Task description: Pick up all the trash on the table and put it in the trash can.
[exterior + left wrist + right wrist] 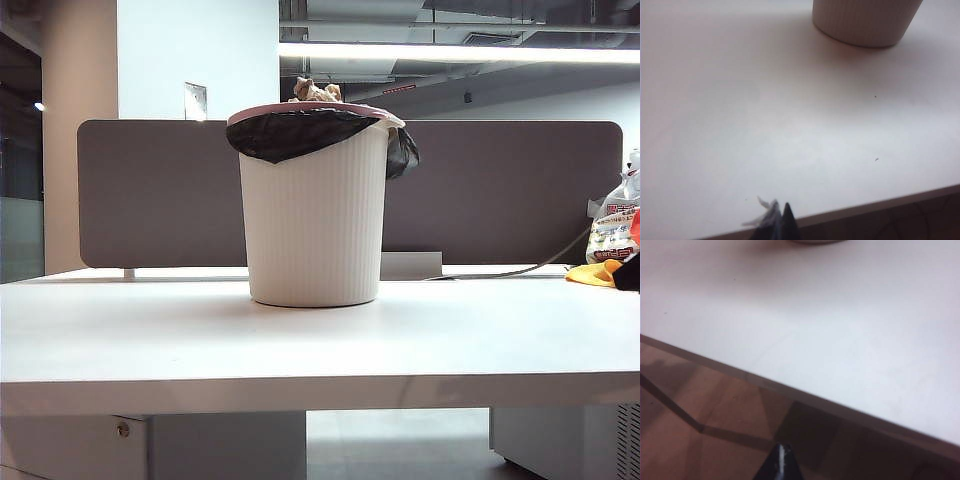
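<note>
You see the trash can (315, 215) standing upright in the middle of the table (300, 340), in front of the grey-brown partition panel (500, 190), with crumpled tan-brown trash (316, 92) poking up above its pinkish rim and black bag liner (300, 132). Your left gripper (777, 222) hangs above the table's front edge with its fingertips pressed together on nothing, the ribbed base of the can well ahead of it. Your right gripper (781, 465) is likewise pinched closed and empty, sitting out past the table edge over the brown floor (700, 405), while a printed plastic bag (612, 225) and yellow cloth (595, 272) lie at the table's far right.
</note>
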Robot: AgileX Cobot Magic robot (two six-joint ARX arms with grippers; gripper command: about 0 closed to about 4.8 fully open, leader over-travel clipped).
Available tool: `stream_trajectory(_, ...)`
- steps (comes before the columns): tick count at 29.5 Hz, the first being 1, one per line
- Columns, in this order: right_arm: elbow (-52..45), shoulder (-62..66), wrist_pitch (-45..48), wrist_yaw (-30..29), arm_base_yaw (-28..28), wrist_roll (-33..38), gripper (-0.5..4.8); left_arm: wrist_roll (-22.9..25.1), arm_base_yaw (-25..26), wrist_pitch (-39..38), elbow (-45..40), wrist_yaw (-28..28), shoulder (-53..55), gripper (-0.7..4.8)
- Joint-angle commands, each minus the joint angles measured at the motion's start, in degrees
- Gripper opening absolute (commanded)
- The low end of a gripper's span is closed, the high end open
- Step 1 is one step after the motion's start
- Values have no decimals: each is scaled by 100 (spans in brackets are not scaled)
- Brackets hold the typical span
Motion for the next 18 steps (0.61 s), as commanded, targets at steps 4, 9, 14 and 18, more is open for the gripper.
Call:
stream_trajectory(4, -146, -2, -52, 11, 4, 164, -5, 44, -4, 229, -293, 142, 2, -6)
stream_trajectory(9, -275, 2, -369, 83, 2, 262, -5, -22, -4, 212, -476, 164, 9, -6)
stream_trajectory(14, -273, -2, -269, 116, 2, 251, 3, -37, -4, 219, -472, 400, 4, -3)
stream_trajectory(18, -275, -2, -280, 142, 7, 254, 13, -125, -4, 232, -470, 522, 4, -3)
